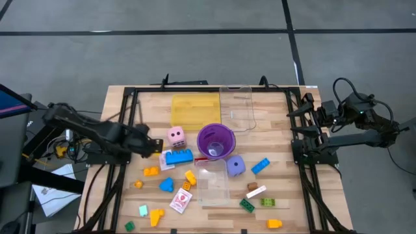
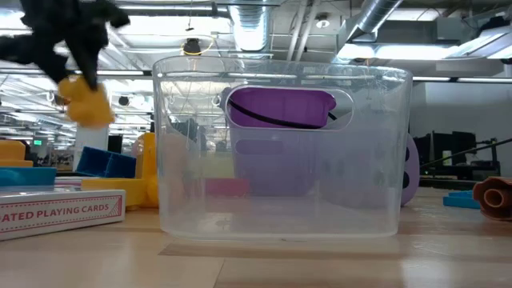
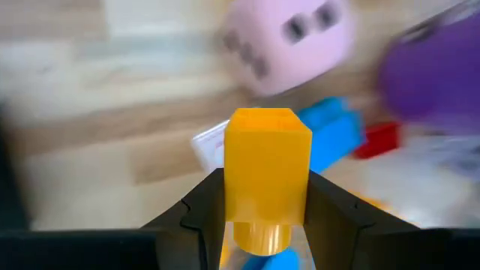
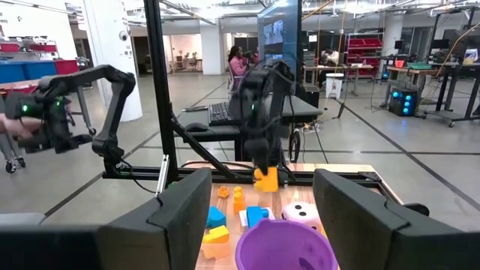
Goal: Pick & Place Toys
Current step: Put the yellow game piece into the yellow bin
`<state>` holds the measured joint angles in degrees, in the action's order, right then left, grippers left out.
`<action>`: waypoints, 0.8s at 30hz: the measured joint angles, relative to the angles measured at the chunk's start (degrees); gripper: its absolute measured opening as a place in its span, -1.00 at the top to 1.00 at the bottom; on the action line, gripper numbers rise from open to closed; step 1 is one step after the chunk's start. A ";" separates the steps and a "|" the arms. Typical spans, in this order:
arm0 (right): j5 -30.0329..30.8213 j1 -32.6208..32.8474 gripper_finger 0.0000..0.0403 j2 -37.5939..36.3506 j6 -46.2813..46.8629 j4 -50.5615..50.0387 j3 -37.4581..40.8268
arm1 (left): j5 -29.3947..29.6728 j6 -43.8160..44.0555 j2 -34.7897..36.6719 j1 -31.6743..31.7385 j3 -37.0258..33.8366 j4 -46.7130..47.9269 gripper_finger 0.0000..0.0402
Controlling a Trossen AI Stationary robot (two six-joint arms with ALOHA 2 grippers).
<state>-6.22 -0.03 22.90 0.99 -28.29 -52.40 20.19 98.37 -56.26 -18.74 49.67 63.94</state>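
Yellow brick (image 3: 268, 169) clamped between left claw (image 3: 264, 214) fingers, lifted above table; right claw (image 4: 259, 217) parted, holding nothing.

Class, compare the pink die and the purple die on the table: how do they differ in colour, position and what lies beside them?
The pink die is pale pink; the purple die is lilac. The pink die lies on the left arm's side of the purple cup, just above the blue brick; the purple die lies on the other side, against the clear tray. The left gripper, holding a yellow brick, is near the pink die, far from the purple. Both rest on the table, dotted.
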 joint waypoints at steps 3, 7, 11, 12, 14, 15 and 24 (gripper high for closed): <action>0.00 0.00 -0.13 0.00 0.02 0.00 0.00 | 3.86 -3.47 2.71 0.23 2.22 -0.88 0.33; 0.02 0.00 -0.13 -0.09 0.00 0.00 0.00 | 10.19 -12.56 5.05 1.65 4.71 -6.77 0.33; 0.02 0.00 -0.13 -0.09 0.00 0.01 0.00 | 14.30 -28.55 5.65 6.87 6.96 -19.61 0.33; 0.02 0.00 -0.13 -0.09 -0.02 0.01 0.00 | 14.60 -33.91 5.65 8.76 7.39 -23.64 0.33; 0.02 0.00 -0.13 -0.09 -0.05 0.04 0.00 | 14.22 -43.61 5.17 12.65 8.00 -31.82 0.33; 0.04 0.00 -0.13 -0.09 -0.09 0.05 0.00 | 13.09 -47.90 4.62 14.80 8.45 -35.48 0.33; 0.04 0.02 -0.13 -0.09 0.02 0.59 0.00 | -2.27 -63.83 -6.73 35.07 18.78 -41.98 0.33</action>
<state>-6.17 -0.01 22.81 1.02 -27.70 -52.40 17.91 34.54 -62.99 16.33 68.45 21.95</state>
